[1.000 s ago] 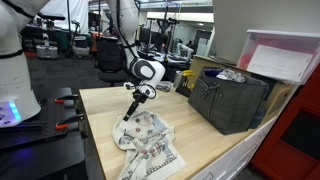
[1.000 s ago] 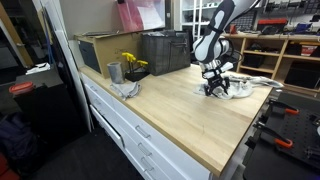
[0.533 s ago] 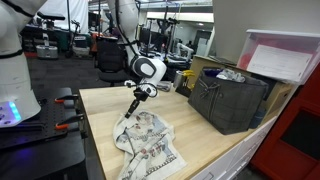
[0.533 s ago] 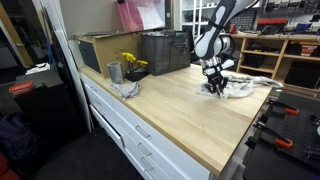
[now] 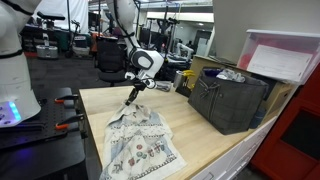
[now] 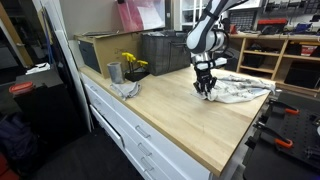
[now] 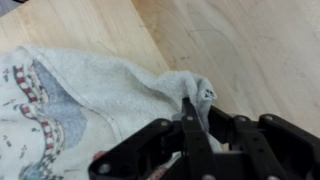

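Already, on the wooden counter (image 5: 98, 108), the gripper (image 5: 131, 97) is clenched on a corner of the patterned towel (image 5: 140, 148), whose rest lies mostly spread there, well apart from the dark crate (image 5: 228, 100). The grasp looks done; the pinched corner is raised, not yet laid flat or let go.

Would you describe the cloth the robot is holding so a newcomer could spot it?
On the wooden countertop, look at the end where the robot arm stands. The pale towel lies spread there, one corner pinched in the fingers; unlike the plain grey rag by the metal cup, it carries printed pictures.
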Controlling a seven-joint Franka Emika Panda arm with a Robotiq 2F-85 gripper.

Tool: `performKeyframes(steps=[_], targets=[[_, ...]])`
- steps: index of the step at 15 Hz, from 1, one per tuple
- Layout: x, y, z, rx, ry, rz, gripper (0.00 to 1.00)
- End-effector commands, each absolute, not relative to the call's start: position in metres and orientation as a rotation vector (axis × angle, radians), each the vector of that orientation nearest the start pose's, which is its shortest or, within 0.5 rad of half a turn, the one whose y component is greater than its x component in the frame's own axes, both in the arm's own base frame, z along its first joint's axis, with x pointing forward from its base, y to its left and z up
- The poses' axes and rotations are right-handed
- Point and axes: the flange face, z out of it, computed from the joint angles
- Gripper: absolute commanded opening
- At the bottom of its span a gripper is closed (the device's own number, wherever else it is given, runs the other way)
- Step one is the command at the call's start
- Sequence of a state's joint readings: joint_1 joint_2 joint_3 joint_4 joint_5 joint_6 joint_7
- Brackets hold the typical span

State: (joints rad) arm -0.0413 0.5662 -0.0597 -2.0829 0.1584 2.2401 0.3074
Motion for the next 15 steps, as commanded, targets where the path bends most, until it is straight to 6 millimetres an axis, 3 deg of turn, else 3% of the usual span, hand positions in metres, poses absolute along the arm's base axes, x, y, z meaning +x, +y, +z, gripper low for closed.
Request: performKeyframes(steps=[1,7,15], targets=[[0.547,-0.021,0.149,-2.918,0.63,0.565,0.03],[0.569,0.031,0.165,-2.924,0.332,0.515,0.03],[0.577,0.061,0.18,-2.924,0.087,0.476,0.03]])
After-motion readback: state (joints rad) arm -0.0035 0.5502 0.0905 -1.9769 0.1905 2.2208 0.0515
